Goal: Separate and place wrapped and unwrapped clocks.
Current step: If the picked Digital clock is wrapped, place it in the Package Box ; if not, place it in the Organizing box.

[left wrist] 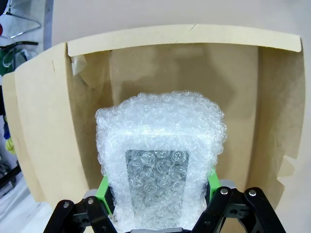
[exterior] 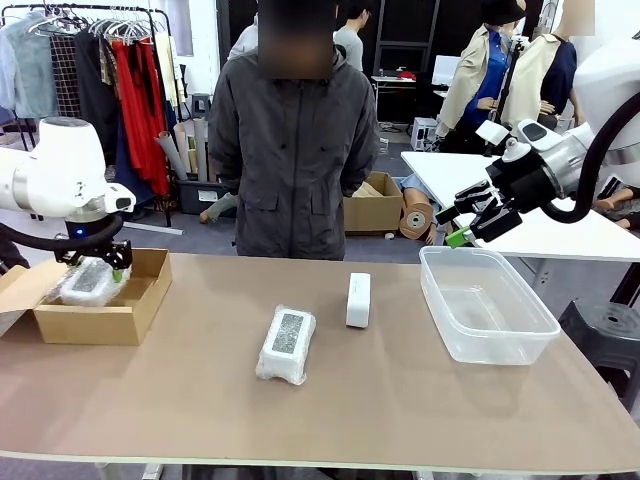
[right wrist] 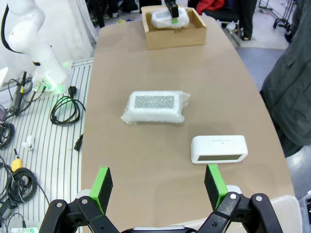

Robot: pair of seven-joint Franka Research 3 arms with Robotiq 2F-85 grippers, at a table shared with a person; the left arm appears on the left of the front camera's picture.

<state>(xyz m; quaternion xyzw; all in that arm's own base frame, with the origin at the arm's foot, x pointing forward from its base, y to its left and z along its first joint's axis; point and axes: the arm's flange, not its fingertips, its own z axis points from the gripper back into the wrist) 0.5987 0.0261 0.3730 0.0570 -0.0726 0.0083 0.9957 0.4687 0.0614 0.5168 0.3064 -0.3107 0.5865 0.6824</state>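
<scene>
1. The left gripper (left wrist: 158, 194) is clamped on a wrapped clock (left wrist: 160, 141), with its green pads (left wrist: 103, 190) pressed against the bundle's sides, within the open cardboard box (left wrist: 43, 145).
2. The right gripper (right wrist: 158, 179) stands wide and holds nothing, raised near the clear tub (exterior: 438, 300).
3. A second wrapped clock (exterior: 286, 345) lies mid-table.
4. The unwrapped clock (exterior: 358, 299) stands just beyond the second wrapped clock, apart from it, on the tub's side.

place: robot lab (part garment studio) | cues: clothes rack (exterior: 95, 60), floor cables (right wrist: 73, 90)
</scene>
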